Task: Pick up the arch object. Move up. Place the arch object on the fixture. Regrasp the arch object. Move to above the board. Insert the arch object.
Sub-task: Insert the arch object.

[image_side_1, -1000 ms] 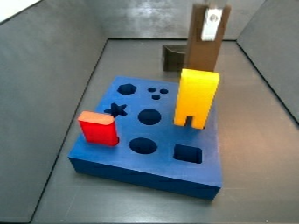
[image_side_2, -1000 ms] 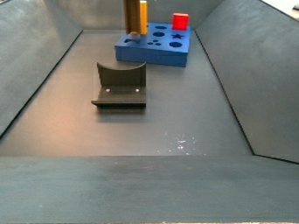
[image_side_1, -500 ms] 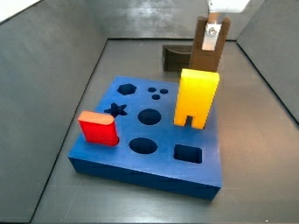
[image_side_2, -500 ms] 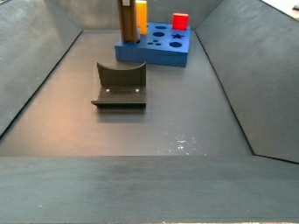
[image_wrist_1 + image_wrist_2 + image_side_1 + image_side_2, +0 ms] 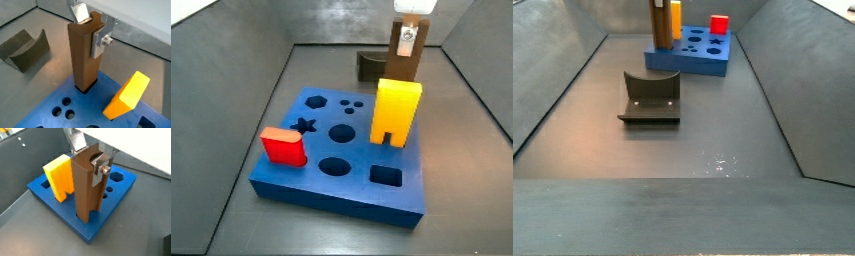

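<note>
The arch object (image 5: 83,60) is a tall brown block with a curved cut-out in its top end. It stands upright with its foot in a hole at the corner of the blue board (image 5: 60,97), and in a side view (image 5: 401,68) it rises behind the yellow block. My gripper (image 5: 87,34) straddles its top end and is shut. One silver finger (image 5: 100,41) lies along the block's side, the other finger (image 5: 80,12) stands by the cut-out. The dark fixture (image 5: 23,47) sits on the floor beside the board, apart from the gripper.
A tall yellow notched block (image 5: 396,110) stands in the board right next to the arch object. A red block (image 5: 283,147) stands at the board's other side. Grey sloping walls enclose the floor (image 5: 687,150).
My gripper has come down a little with the arch object, and the block now stands in the board; the fingers are still at its top end.
</note>
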{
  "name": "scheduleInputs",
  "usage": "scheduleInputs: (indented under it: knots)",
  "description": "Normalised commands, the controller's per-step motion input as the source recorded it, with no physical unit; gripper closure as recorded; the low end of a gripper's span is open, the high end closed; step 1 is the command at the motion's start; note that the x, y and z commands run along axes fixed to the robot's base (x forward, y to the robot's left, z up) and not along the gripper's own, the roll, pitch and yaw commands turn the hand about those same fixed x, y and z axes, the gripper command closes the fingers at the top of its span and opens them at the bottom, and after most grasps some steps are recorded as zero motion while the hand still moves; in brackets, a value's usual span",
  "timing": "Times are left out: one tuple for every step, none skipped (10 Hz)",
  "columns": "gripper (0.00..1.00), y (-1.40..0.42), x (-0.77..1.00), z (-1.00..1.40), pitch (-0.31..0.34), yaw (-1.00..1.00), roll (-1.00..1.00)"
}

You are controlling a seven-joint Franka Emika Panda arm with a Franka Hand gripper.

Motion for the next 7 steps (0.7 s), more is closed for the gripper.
scheduleInputs:
  knots:
    - [1.00,-0.27,0.00,-0.29,0.000,0.00,0.00]
    - [1.00,-0.35,0.00,-0.37,-0.043,0.00,0.00]
    - [1.00,-0.28,0.00,-0.31,-0.003,0.00,0.00]
    - [1.00,-0.01,0.00,-0.43,0.000,0.00,0.00]
    - [1.00,0.09,0.03,-0.61,0.000,-0.07,0.08]
    - [1.00,0.35,0.07,-0.56,0.029,-0.13,0.11]
    - [1.00,0.31,0.00,-0.33,0.044,-0.10,0.08]
